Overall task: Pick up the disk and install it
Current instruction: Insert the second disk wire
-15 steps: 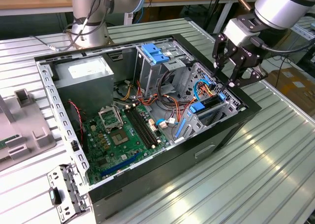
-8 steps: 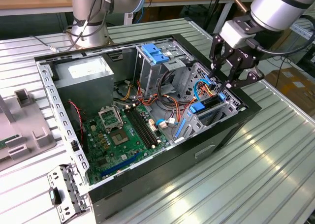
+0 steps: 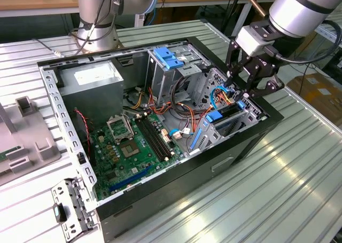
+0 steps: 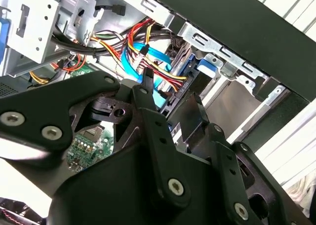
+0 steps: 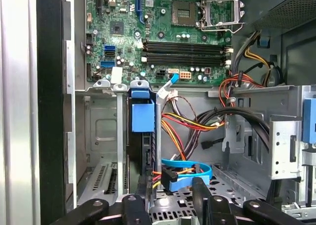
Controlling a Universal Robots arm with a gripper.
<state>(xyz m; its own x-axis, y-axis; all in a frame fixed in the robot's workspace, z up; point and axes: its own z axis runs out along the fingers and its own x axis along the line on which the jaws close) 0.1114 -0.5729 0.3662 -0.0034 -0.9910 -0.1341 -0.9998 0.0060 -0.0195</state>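
Gripper [image 3: 239, 96] first: its 2 fingers [image 5: 132, 205] are spread apart with nothing between them, so we'd call it released. In both wrist views [image 4: 170, 104] the black fingertips show a clear gap between them. It hangs off the silver arm [image 3: 304, 8] and points down into the open case [image 3: 251, 141].

Right under the fingertips is the disk [image 3: 231, 112]. It stands on edge in a slot of the drive cage [image 3: 243, 120], with its blue tab [image 5: 143, 117] on the end turned away from the gripper. We can't tell whether a fingertip actually touches it, but it's very close. So it looks slotted in already, not carried.

Just beside the gripper's tips, a flat blue data cable [image 5: 187, 165] loops across the cage floor. A bundle of red, yellow and black wires [image 5: 187, 123] runs a bit further out from the tips.

Beyond the cage, away from the gripper, is the green motherboard [image 3: 128, 147] with its 4 dark memory slots [image 5: 185, 52] and an open CPU socket [image 5: 219, 7]. Further off again is the grey power supply [image 3: 93, 85]. A light-blue latch [image 3: 166, 57] sits on top of the other drive cage, well apart from the fingers.

The whole case lies on a ribbed metal table [image 3: 299, 189]. At the corner farthest from the gripper, 1 loose metal bracket [image 3: 67, 211] lies near the case. A 2nd arm's base [image 3: 96, 18] stands behind it all.
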